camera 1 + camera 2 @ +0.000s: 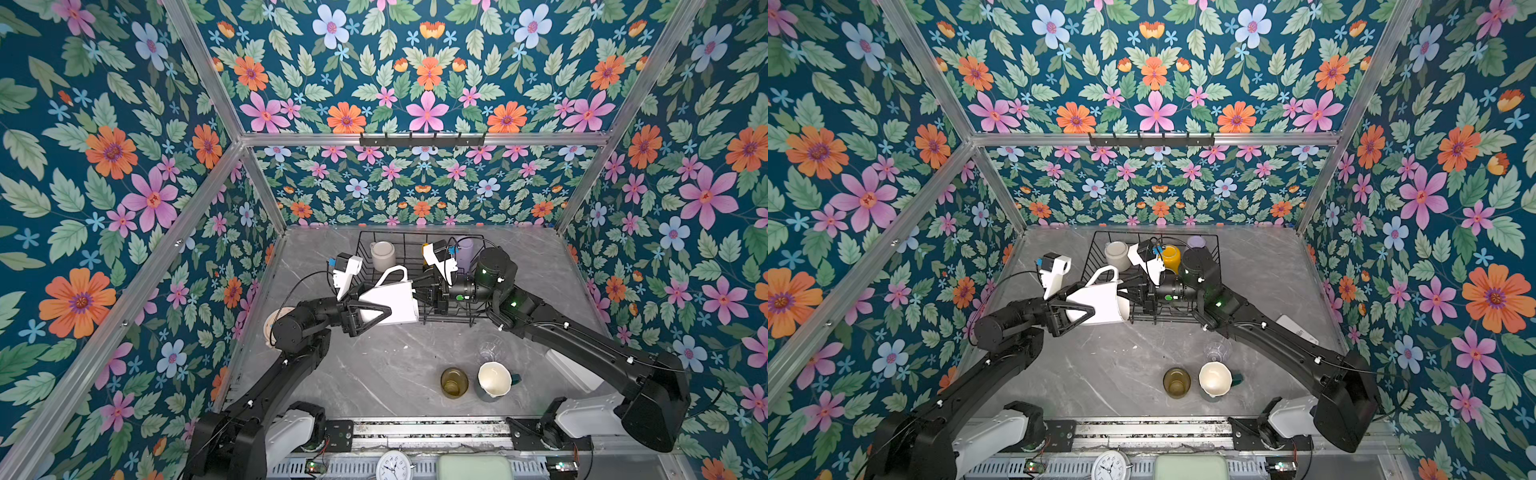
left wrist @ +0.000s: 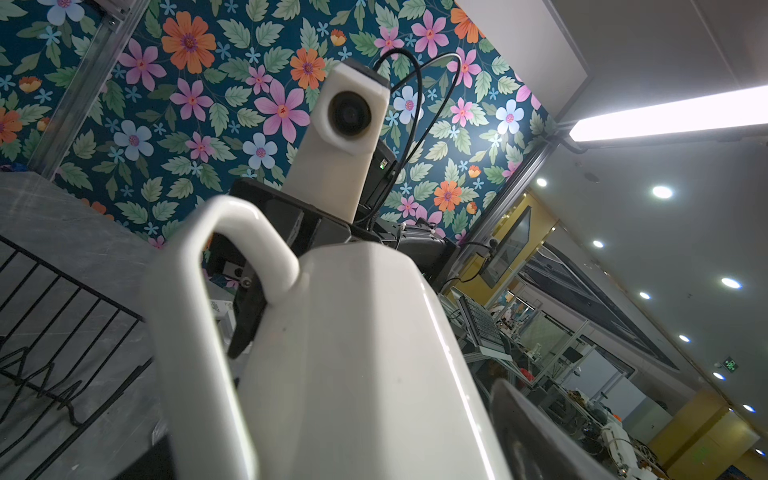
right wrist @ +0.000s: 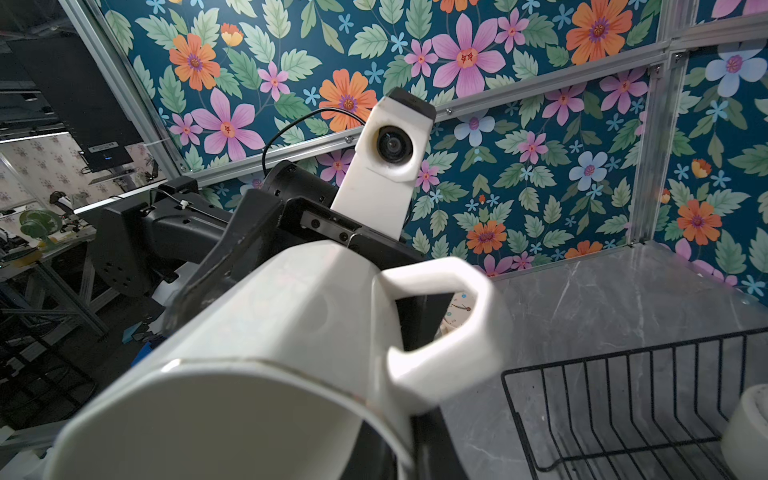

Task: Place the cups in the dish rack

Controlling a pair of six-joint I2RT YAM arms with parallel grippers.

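Marble tabletop (image 1: 374,374) | white mug (image 1: 399,313) level, mouth rightward | left hand (image 1: 379,302) astride, grip unclear | right hand (image 1: 417,297) pinching rim

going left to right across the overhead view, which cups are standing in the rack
off-white mug → yellow mug → lilac tumbler, all inside the dish rack
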